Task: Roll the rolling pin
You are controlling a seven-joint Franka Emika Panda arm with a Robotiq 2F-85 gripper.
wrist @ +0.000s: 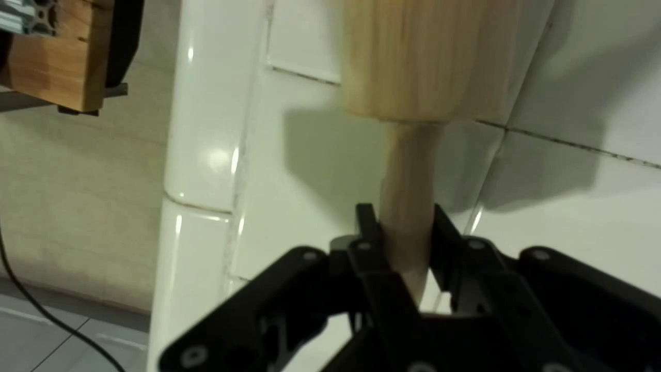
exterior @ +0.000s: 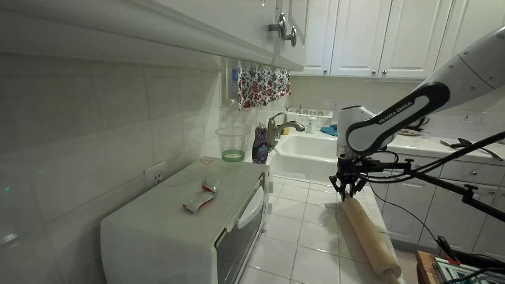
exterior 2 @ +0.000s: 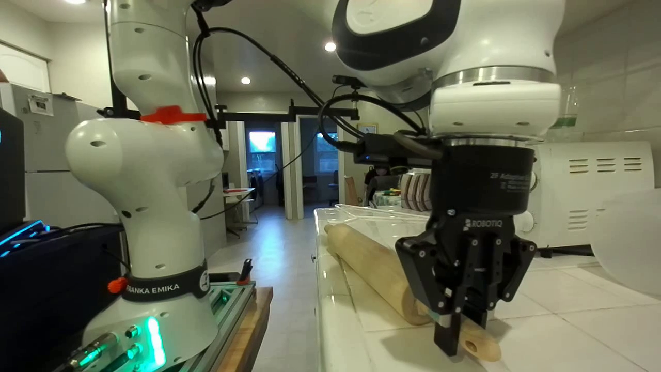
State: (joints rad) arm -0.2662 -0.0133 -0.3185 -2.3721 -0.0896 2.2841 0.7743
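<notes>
The rolling pin (exterior: 370, 236) is a long light tan wooden cylinder lying along the tiled counter near its edge. It also shows in another exterior view (exterior 2: 369, 266), and its near end fills the top of the wrist view (wrist: 428, 62). My gripper (exterior: 347, 196) points down over the narrow handle at one end. In an exterior view the gripper (exterior 2: 463, 330) has a finger on each side of that handle, with the handle's tip poking out past them. In the wrist view the gripper's fingers (wrist: 402, 222) press against both sides of the handle.
A white toaster oven (exterior: 158, 221) with two small wrappers (exterior: 199, 201) on top stands beside the counter (exterior: 276, 248). A clear tub (exterior: 232, 144), a purple soap bottle (exterior: 260, 144) and the sink (exterior: 307, 173) lie beyond. The counter edge (wrist: 206, 129) runs close alongside the pin.
</notes>
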